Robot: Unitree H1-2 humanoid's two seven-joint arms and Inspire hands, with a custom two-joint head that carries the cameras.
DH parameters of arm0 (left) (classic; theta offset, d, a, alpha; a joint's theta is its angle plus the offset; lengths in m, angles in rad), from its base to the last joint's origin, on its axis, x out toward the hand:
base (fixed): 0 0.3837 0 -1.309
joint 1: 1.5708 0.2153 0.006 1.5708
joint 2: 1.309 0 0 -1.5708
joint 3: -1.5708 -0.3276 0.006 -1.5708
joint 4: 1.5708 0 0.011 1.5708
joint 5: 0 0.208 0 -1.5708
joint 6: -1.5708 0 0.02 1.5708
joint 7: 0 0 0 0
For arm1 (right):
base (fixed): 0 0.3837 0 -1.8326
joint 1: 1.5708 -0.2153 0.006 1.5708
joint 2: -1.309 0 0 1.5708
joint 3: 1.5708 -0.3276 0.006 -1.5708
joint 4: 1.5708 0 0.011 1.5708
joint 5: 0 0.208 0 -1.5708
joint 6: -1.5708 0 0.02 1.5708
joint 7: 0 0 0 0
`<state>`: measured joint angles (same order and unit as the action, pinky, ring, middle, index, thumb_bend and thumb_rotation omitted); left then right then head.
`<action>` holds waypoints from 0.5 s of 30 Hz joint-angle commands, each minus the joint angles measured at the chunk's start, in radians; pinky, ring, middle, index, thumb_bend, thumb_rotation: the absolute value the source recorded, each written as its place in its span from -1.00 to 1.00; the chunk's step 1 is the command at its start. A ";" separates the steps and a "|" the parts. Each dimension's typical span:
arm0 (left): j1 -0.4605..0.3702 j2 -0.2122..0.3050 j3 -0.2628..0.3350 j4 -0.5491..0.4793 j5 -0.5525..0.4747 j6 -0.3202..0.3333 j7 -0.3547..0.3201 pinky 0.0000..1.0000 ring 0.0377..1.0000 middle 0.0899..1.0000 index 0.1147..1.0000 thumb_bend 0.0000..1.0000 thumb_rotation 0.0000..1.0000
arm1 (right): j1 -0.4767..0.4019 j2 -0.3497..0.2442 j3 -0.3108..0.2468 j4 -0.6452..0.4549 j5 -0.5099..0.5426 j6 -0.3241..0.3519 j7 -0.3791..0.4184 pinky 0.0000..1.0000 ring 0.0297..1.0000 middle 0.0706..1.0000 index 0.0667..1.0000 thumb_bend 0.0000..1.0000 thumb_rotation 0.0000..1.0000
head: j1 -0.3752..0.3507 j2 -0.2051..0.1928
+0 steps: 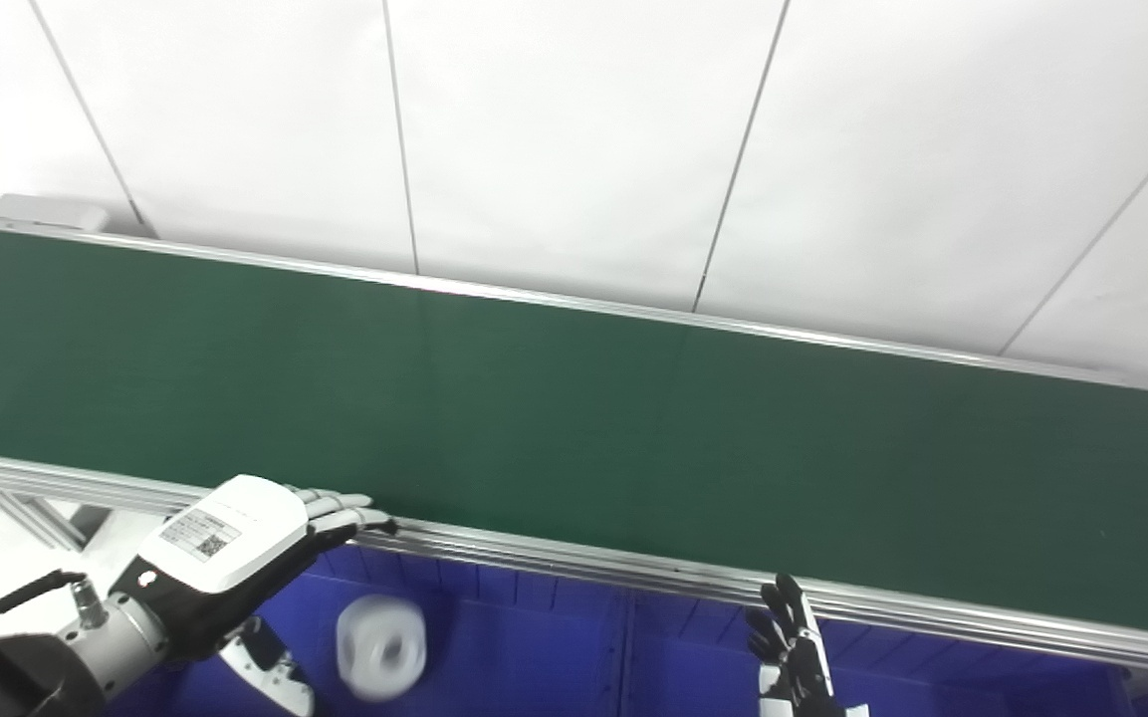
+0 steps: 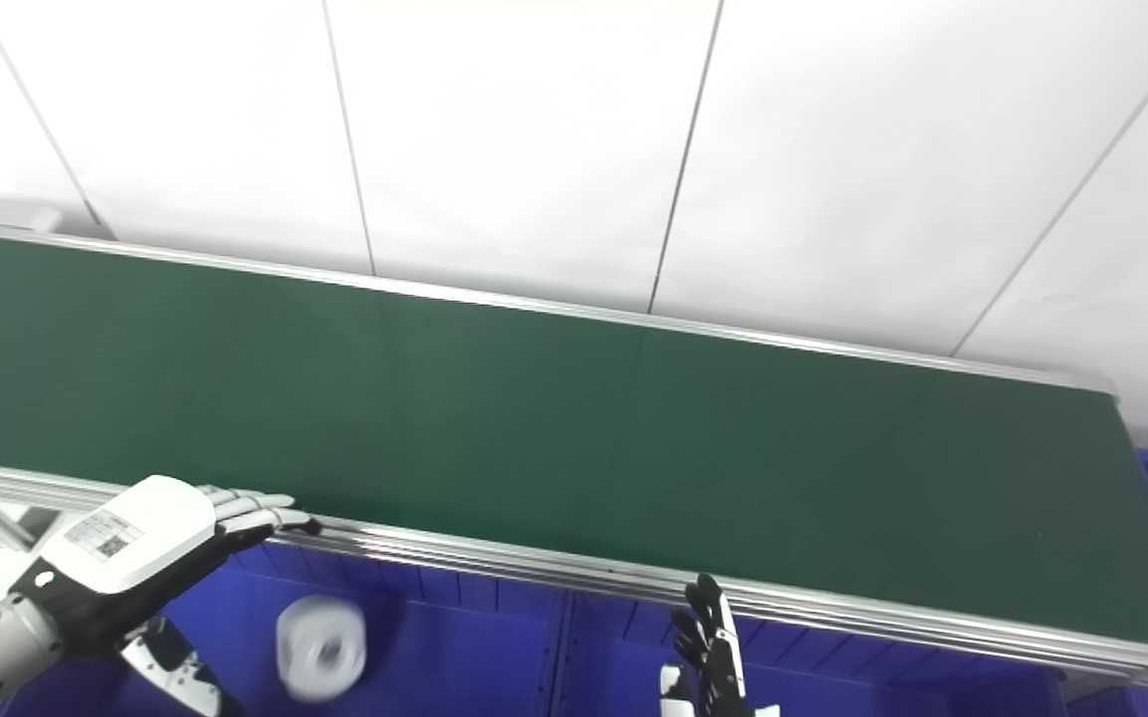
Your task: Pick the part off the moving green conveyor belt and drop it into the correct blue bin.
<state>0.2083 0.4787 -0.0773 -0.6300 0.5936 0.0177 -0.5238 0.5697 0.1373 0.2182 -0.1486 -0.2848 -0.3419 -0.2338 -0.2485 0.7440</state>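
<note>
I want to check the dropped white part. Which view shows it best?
The left eye view: the white part, blurred, sits whole above the blue bin, clear of the picture's bottom edge. The right eye view shows the same blurred part nearer the left edge.

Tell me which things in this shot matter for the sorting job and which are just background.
Part of the job:
green conveyor belt, nothing on it
white part, blurred, over the blue bin
left hand, open, above that bin
right hand, fingers spread, waiting

Just there:
white panelled wall
aluminium belt frame
</note>
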 commanded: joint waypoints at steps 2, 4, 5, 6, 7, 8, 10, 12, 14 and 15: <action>0.024 -0.139 0.017 -0.100 -0.183 0.173 0.031 0.33 0.61 0.74 0.73 0.49 -0.34 | 0.015 0.060 0.042 -0.035 -0.003 0.003 0.002 0.71 0.75 0.83 0.89 0.10 1.00 | -0.014 0.009; 0.054 -0.264 0.030 -0.148 -0.343 0.310 0.055 0.52 0.75 0.83 0.83 0.27 -0.28 | 0.015 0.066 0.044 -0.035 -0.012 0.008 -0.002 0.71 0.74 0.83 0.89 0.12 1.00 | -0.024 0.015; 0.072 -0.324 0.031 -0.170 -0.411 0.364 0.069 0.63 0.80 0.87 0.88 0.13 -0.17 | 0.014 0.070 0.045 -0.034 -0.014 0.010 -0.003 0.71 0.74 0.83 0.89 0.13 1.00 | -0.031 0.017; 0.088 -0.366 0.030 -0.188 -0.460 0.405 0.079 0.80 0.89 0.92 0.95 0.02 0.02 | 0.013 0.075 0.047 -0.033 -0.017 0.012 -0.006 0.71 0.74 0.83 0.89 0.15 1.00 | -0.048 0.021; 0.097 -0.389 0.029 -0.199 -0.489 0.428 0.087 0.86 0.93 0.96 0.98 -0.03 0.13 | 0.011 0.079 0.049 -0.033 -0.020 0.014 -0.007 0.71 0.74 0.83 0.88 0.16 1.00 | -0.048 0.021; 0.130 -0.440 0.009 -0.208 -0.522 0.443 0.105 0.93 0.97 0.98 0.99 -0.13 0.21 | 0.010 0.083 0.051 -0.033 -0.022 0.019 -0.008 0.71 0.74 0.83 0.88 0.18 1.00 | -0.063 0.025; 0.187 -0.503 -0.031 -0.209 -0.556 0.447 0.134 0.98 0.99 1.00 1.00 -0.23 0.23 | 0.008 0.093 0.056 -0.034 -0.028 0.029 -0.010 0.72 0.74 0.84 0.88 0.19 1.00 | -0.095 0.033; 0.228 -0.527 -0.065 -0.193 -0.574 0.445 0.154 1.00 1.00 1.00 1.00 -0.32 0.36 | 0.007 0.104 0.062 -0.038 -0.036 0.043 -0.013 0.73 0.74 0.83 0.87 0.18 0.99 | -0.137 0.044; 0.251 -0.526 -0.086 -0.161 -0.590 0.436 0.167 1.00 1.00 1.00 1.00 -0.27 0.56 | 0.002 0.115 0.067 -0.037 -0.043 0.053 -0.018 0.75 0.74 0.83 0.87 0.19 0.98 | -0.181 0.054; 0.257 -0.523 -0.092 -0.144 -0.596 0.428 0.174 1.00 1.00 1.00 1.00 -0.28 0.69 | -0.001 0.118 0.069 -0.035 -0.046 0.055 -0.021 0.74 0.72 0.82 0.85 0.18 0.97 | -0.181 0.054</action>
<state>0.4667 -0.0537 -0.1655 -0.7797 0.0163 0.4604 -0.3687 0.5713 0.1420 0.2191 -0.1567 -0.3221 -0.2851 -0.2405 -0.4295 0.7977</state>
